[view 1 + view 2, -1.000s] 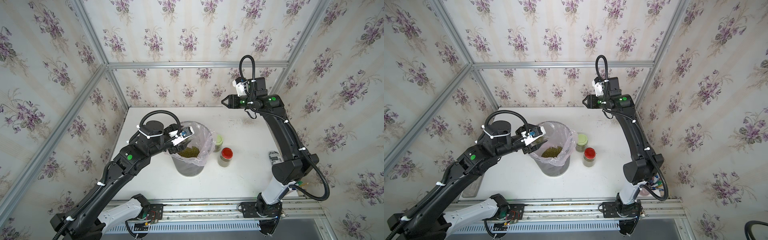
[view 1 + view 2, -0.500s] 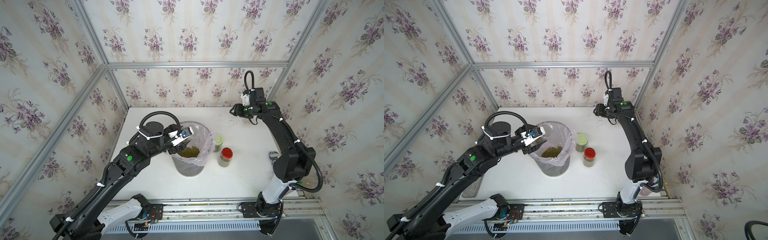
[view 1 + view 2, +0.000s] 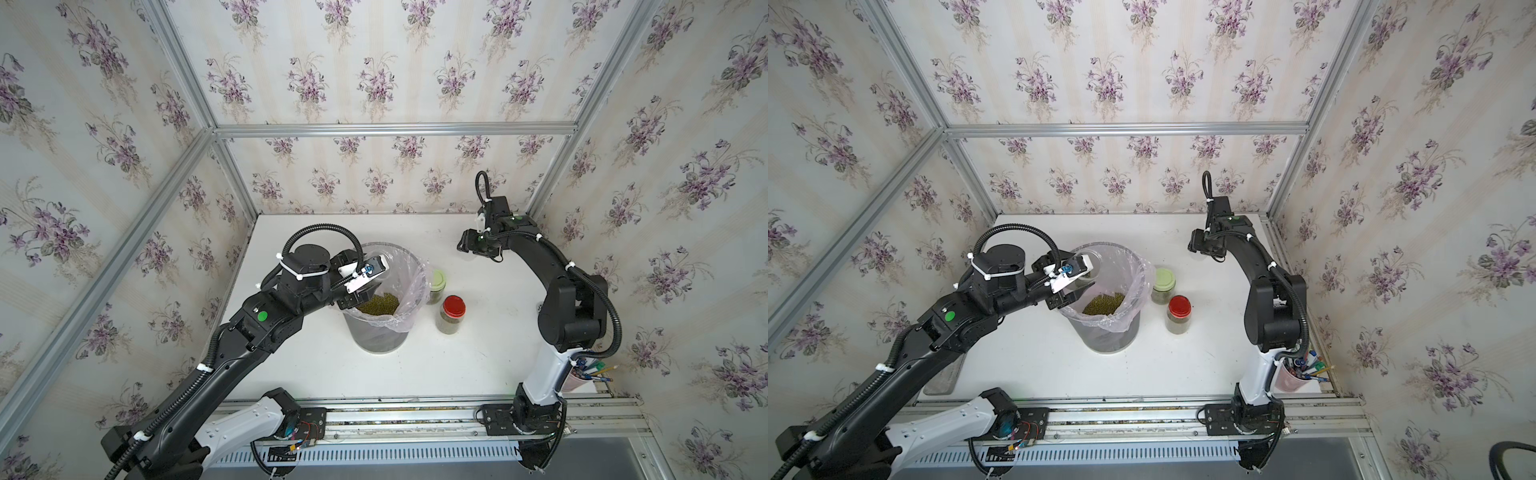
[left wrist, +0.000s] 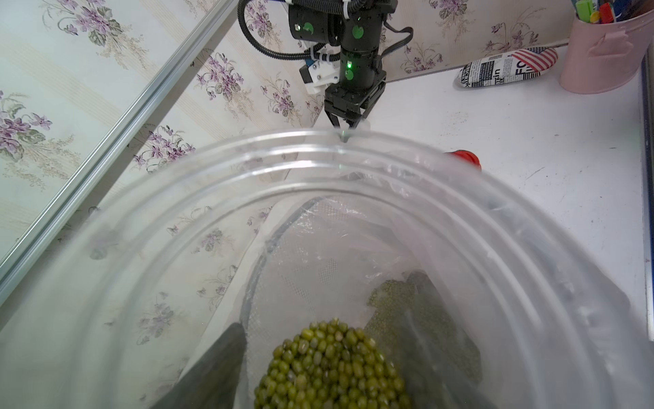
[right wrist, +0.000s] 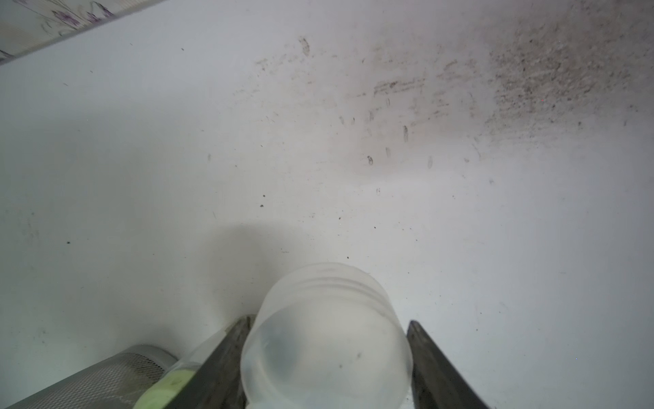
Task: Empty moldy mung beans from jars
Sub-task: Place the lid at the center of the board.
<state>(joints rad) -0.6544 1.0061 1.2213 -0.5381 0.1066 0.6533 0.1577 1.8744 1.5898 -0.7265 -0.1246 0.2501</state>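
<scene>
Over the lined bin (image 3: 376, 338) mid-worktop (image 3: 478, 357), left end effector (image 3: 361, 293) holds open jar (image 4: 460, 212) tipped, mung beans (image 4: 329, 368) partly inside; right end effector (image 4: 345, 125), gripping white lid (image 5: 325, 340), has dropped toward worktop, likely parking it.

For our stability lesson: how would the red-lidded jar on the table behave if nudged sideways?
Taller than wide, the red-lidded jar may tip, then roll. Beans don't seem to fill it: probably light for its size. Its smooth wall may slip.
</scene>
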